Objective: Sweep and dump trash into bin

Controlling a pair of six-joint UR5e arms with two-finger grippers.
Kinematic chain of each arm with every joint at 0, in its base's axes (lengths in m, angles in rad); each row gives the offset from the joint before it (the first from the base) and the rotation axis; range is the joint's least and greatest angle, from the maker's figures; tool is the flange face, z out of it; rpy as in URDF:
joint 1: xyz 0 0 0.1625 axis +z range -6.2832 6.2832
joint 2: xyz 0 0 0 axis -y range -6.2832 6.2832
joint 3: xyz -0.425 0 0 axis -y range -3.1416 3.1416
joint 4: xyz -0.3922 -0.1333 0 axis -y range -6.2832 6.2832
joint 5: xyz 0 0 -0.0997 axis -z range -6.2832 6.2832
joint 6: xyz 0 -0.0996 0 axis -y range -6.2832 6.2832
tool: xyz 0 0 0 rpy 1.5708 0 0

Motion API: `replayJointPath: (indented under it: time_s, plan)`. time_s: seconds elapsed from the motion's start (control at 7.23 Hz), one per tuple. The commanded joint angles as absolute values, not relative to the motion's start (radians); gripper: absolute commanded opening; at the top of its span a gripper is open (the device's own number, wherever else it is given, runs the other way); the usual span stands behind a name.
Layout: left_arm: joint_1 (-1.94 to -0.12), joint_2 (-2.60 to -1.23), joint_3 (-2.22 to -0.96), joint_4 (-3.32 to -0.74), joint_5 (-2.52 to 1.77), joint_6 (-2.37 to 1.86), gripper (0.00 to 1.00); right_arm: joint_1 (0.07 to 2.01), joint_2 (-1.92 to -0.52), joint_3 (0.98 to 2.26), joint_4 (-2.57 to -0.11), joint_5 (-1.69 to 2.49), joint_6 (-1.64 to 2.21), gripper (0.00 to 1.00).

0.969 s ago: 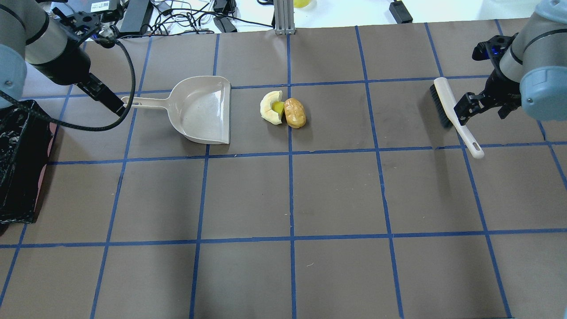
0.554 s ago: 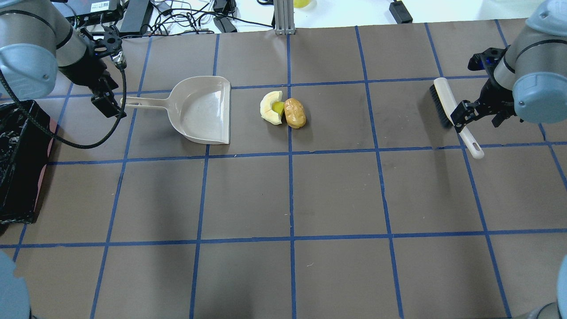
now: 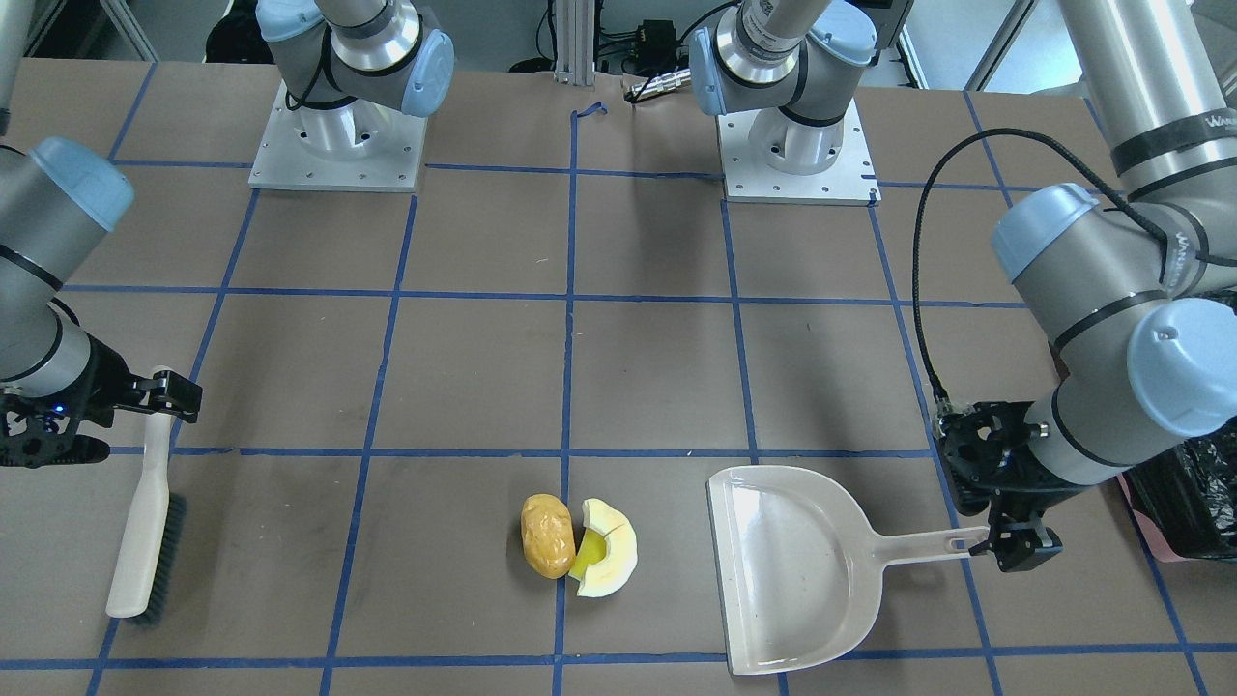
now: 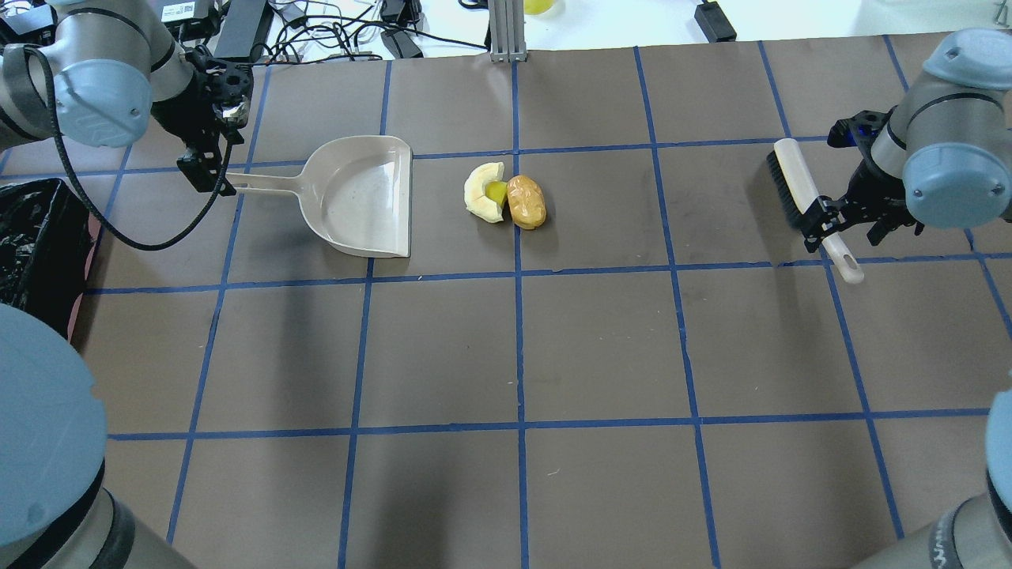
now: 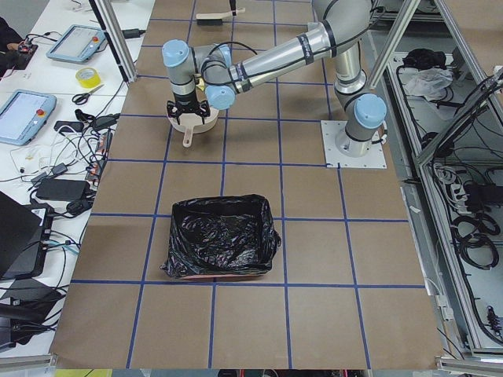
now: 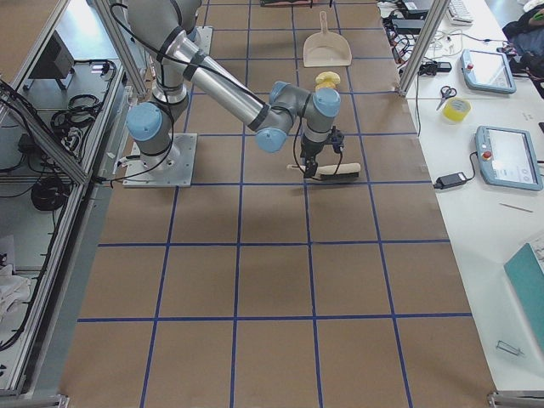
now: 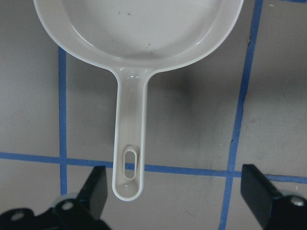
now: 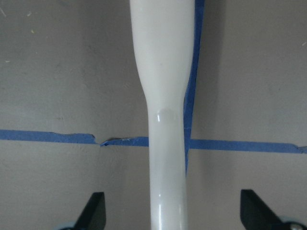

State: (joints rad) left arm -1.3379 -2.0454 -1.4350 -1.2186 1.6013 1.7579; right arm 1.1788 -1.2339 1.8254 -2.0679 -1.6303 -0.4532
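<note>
Trash (image 4: 506, 197): a golden-brown potato-like lump (image 4: 526, 201) and a cream rind wedge (image 4: 481, 190) with a yellow-green piece (image 4: 496, 192) tucked in its curve. All three touch in one cluster on the bench (image 4: 601, 348), and none of it is swept yet.

Nearest to it you find the dustpan (image 4: 364, 201), lying flat with its open lip turned toward the cluster and a short gap between them. A push from the far side would therefore carry the pieces straight in. The dustpan handle (image 7: 129, 124) points away from the trash. The left gripper (image 7: 176, 189) stands over the end of it with its fingers (image 7: 96, 189) spread wide, one on each side and neither touching, most likely placed to close on it.

Farther out, on the other side of the trash, you see the brush (image 4: 793, 183) resting on the bench with its bristles facing the cluster. The right gripper (image 8: 173, 211) straddles the brush handle (image 8: 165, 120) in the same manner, spread and holding nothing.

Farthest lies the bin (image 5: 182, 236), a black-bagged box showing pink at its base. It sits beyond the dustpan handle at the robot's left end of the bench, well apart from the trash, mouth up to take a tipped pan. You should judge both grasps as pending, with sweeping and dumping not yet done.
</note>
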Motion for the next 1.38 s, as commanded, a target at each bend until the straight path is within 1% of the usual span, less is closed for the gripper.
replayJointPath:
  time_s: [0.0, 0.28, 0.55, 0.83, 0.97, 1.11, 1.25]
  plan:
    - [-1.347, -2.138, -1.341, -1.215, 1.632, 1.808, 1.0, 1.172, -1.229, 1.841, -2.066, -1.631, -0.451, 1.0]
    - [-1.348, -2.184, -1.327, -1.186, 1.631, 1.816, 0.99, 1.17, -1.229, 1.841, -2.072, -1.628, -0.453, 0.96]
    - [-1.348, -2.213, -1.327, -1.186, 1.634, 1.789, 0.98, 1.172, -1.227, 1.841, -2.072, -1.628, -0.453, 0.75]
    - [-1.348, -2.201, -1.328, -1.219, 1.638, 1.781, 0.97, 1.172, -1.227, 1.841, -2.072, -1.628, -0.451, 0.72]
    - [-1.345, -2.207, -1.339, -1.223, 1.637, 1.779, 0.97, 1.17, -1.227, 1.841, -2.071, -1.628, -0.448, 0.55]
    - [-1.341, -2.206, -1.342, -1.223, 1.634, 1.776, 0.96, 1.172, -1.226, 1.841, -2.072, -1.628, -0.448, 0.4]
    - [-1.339, -2.207, -1.344, -1.224, 1.634, 1.747, 0.88, 1.172, -1.226, 1.841, -2.072, -1.628, -0.449, 0.17]
